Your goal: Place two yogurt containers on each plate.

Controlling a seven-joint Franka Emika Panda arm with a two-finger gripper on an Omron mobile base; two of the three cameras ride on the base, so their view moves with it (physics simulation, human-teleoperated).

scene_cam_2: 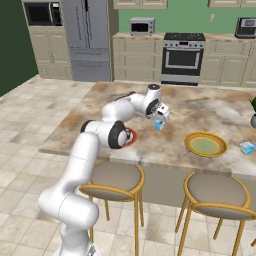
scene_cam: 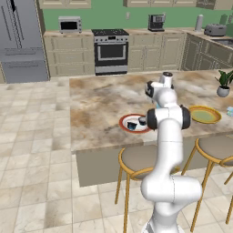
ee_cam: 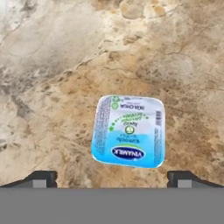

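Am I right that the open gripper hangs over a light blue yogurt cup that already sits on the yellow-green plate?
Not quite: the light blue yogurt cup under the open gripper sits on the bare marble counter, as the hand view shows. The yellow-green plate lies apart.

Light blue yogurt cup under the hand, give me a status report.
Gripper open above the blue cup, not touching. Cup flat on the counter, off both plates. Red-rimmed plate holds two dark cups. Nothing in the way.
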